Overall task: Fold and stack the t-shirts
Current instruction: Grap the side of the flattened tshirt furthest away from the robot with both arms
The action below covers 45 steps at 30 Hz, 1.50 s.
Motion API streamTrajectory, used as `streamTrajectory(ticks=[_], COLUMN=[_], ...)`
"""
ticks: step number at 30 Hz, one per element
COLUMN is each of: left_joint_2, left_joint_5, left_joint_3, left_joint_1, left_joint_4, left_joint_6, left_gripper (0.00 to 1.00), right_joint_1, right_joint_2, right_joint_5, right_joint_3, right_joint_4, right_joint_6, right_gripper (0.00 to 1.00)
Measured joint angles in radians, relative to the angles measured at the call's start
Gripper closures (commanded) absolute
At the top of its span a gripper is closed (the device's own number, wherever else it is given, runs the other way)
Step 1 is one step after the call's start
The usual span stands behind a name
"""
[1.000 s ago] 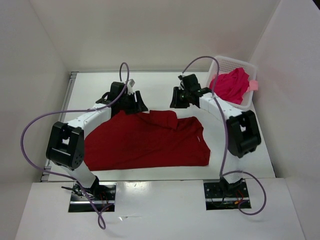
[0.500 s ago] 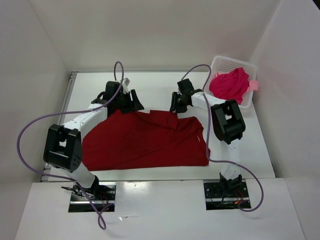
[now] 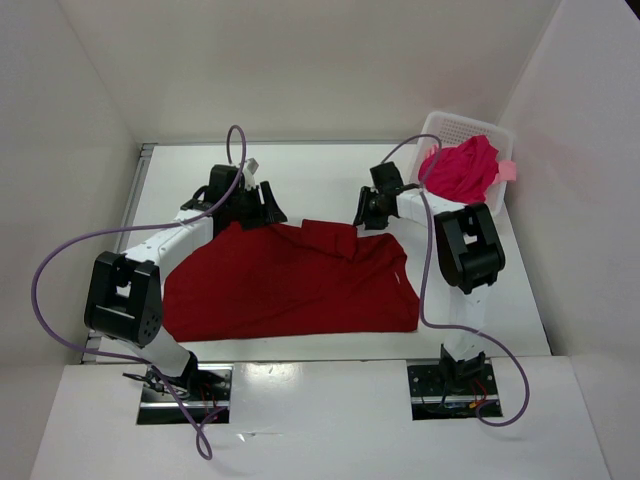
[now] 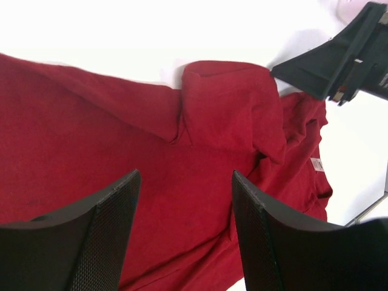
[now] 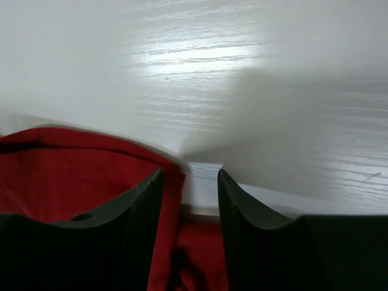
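Observation:
The dark red t-shirt (image 3: pixel 290 280) lies spread on the white table, with a folded-over flap at its far edge (image 4: pixel 230 103). My left gripper (image 3: pixel 262 212) hovers over that far edge, jaws open and empty (image 4: pixel 185 182). My right gripper (image 3: pixel 368 212) is low at the shirt's far right part, jaws open (image 5: pixel 190 176). The shirt's hem (image 5: pixel 73 163) lies along the inner side of its left finger, with bare table between the jaws. The crimson-pink t-shirt (image 3: pixel 462 168) is bunched in the basket. A bit of the salmon pink t-shirt (image 3: pixel 507 170) shows at its right.
The white perforated basket (image 3: pixel 455 128) stands at the far right corner of the table. White walls enclose the table on the left, back and right. The right gripper's black body shows in the left wrist view (image 4: pixel 339 54).
The right gripper has moved a little to the right along the shirt's far edge and its arm has swung. The left gripper has shifted slightly left. The shirt lies much as before.

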Motion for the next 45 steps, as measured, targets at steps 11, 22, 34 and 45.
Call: streamTrajectory(ticks=[11,22,34,45], left_joint_2=[0.000,0.012,0.066,0.142], left_joint_5=[0.001,0.001,-0.018,-0.107], left_joint_3=[-0.006,-0.005,0.128,0.188], left_joint_1=[0.000,0.000,0.059,0.298], left_joint_4=[-0.007,-0.007,-0.058,-0.102], left_joint_6=[0.001,0.002,0.010,0.029], left_gripper=[0.31,0.31,0.31,0.31], right_joint_1=[-0.018,-0.018,-0.025,-0.064], right_joint_2=[-0.023,0.016,0.017,0.061], right_joint_5=[-0.064,-0.219,-0.061,0.086], right_joint_3=[-0.051,-0.051,0.151,0.369], right_joint_4=[0.038,0.067,0.034,0.028], right_joint_6=[0.029,0.090,0.086,0.003], right_gripper=[0.56,0.87,0.97,0.96])
